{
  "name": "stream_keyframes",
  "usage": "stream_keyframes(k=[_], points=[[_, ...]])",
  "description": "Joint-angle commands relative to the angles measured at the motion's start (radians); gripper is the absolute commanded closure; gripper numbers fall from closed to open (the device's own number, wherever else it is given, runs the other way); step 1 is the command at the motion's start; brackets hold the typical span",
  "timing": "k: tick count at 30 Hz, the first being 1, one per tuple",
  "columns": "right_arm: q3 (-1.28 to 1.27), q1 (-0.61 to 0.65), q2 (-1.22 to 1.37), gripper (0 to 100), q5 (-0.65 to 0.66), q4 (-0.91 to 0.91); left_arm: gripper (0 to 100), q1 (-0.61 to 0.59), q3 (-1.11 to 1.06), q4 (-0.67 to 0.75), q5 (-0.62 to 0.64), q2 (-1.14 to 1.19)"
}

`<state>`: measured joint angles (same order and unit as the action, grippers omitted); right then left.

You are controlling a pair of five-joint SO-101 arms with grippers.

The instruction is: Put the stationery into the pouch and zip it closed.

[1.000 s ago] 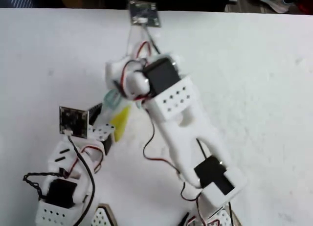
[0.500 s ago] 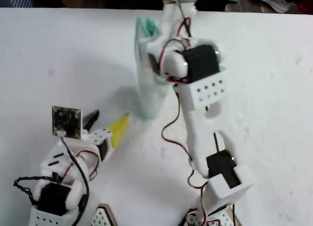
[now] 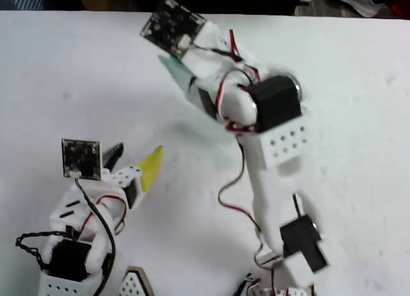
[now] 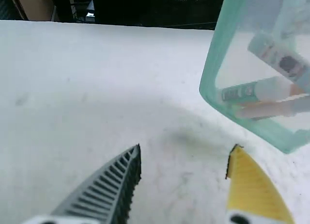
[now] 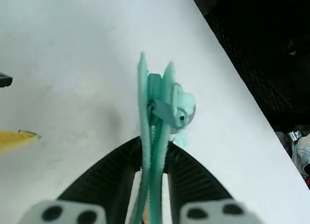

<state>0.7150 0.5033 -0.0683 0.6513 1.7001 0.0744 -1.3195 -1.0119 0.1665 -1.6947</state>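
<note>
The stationery [image 4: 264, 92] already lay inside the teal pouch [image 4: 242, 49], which the right gripper [image 5: 154, 147] clenched by its zip edge, apparently lifted off the table [image 3: 359, 84] toward eleven o'clock in the high view. The left gripper [image 4: 185, 151] stood released and empty near eight o'clock. By my judgement the packing was done, but I could not tell whether the slider [image 5: 170, 112] had run fully home.

There is one teal pouch [image 4: 215, 64] with three pens [image 4: 252, 92] visible inside. There are two claws, the left claw [image 4: 186, 153] and the right claw [image 5: 154, 153], and one bench [image 3: 77, 72].
</note>
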Motion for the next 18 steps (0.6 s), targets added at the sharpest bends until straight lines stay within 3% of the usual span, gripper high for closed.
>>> stream_keyframes(k=[1,10,14,18], points=[[-0.106,0.012,-0.157,98.1,0.051,0.019,70,-0.010,0.060,0.012,0.014,-0.005],[-0.493,0.007,-0.486,98.1,0.496,0.019,70,-0.005,0.060,0.012,0.011,-0.005],[-0.667,0.010,-0.615,98.1,0.598,0.019,70,0.018,0.060,0.006,-0.008,-0.005],[-0.775,0.007,-0.711,98.1,0.658,0.019,70,0.140,0.060,-0.031,-0.124,-0.005]])
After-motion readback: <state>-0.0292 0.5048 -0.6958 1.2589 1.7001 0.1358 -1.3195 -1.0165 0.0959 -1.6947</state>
